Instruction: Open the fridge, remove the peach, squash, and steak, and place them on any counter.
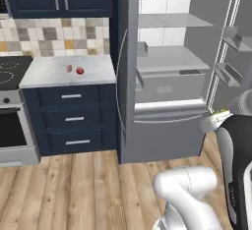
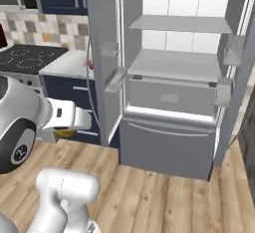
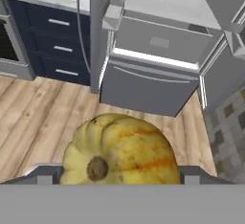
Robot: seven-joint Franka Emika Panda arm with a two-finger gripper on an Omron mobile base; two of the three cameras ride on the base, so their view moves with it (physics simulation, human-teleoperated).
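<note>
On the far left, the bench (image 1: 54,74) already carried two of the three: the steak (image 1: 69,69) lay flat beside the round red peach (image 1: 79,71), close together on the marble near its middle. Moving right, the fridge (image 1: 167,126) stood with both doors swung wide, white interior bare on every shelf that showed. Nearer and low, out over the wood floor, the hand (image 3: 119,173) was clamped on the squash (image 3: 119,151), yellow ribs and brown stem filling the space between the fingers (image 3: 45,174), well clear of the fridge. So the last carry was in hand, by my reading: two down, one to go. The next move called for a swing left and up over the bench, setting the squash down on bare marble short of the steak and peach, then letting go.
</note>
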